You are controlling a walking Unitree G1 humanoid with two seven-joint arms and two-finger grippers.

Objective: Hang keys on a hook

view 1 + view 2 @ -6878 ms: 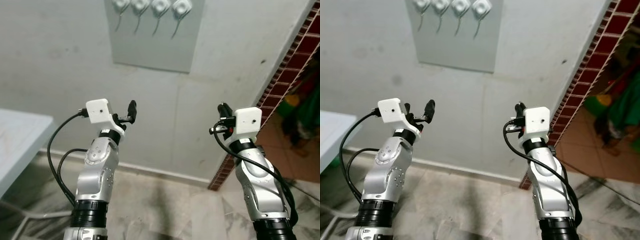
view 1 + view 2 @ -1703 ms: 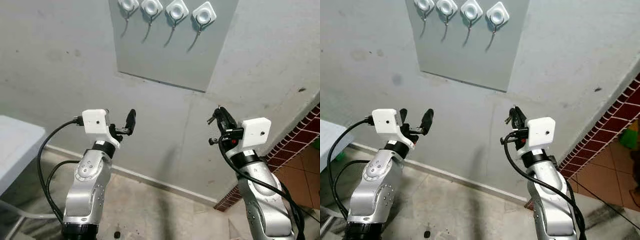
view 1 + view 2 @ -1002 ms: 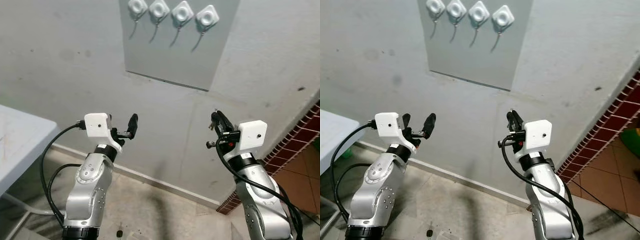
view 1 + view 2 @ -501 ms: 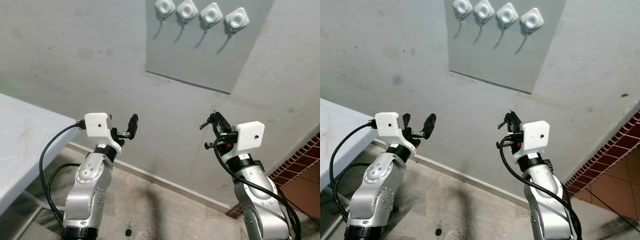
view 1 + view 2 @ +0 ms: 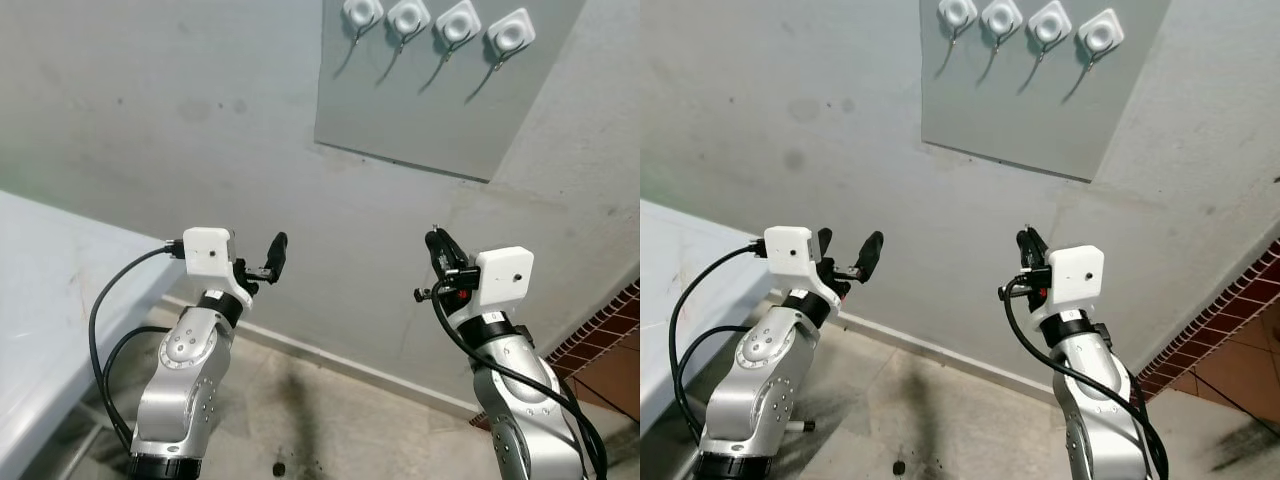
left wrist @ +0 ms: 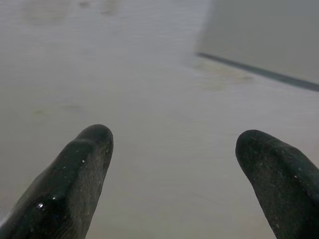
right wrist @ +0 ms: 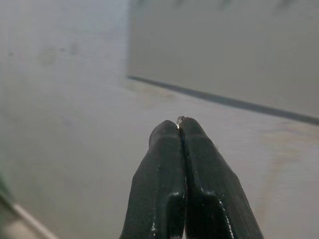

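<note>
Right gripper (image 7: 180, 130) pinched closed on small silver metal key ring (image 7: 179, 119), below grey rectangular hook panel (image 5: 420, 110); left gripper (image 6: 172, 144) spread wide, empty, below-left of panel.

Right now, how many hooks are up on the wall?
4, in one row on the grey panel high on the wall: first hook, second hook, third hook, fourth hook. None seems hidden.

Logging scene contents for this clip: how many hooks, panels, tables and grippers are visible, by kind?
Hooks: 4
Grey panel: 1
Table: 1
Grippers, left gripper and right gripper: 2
Total: 8
</note>
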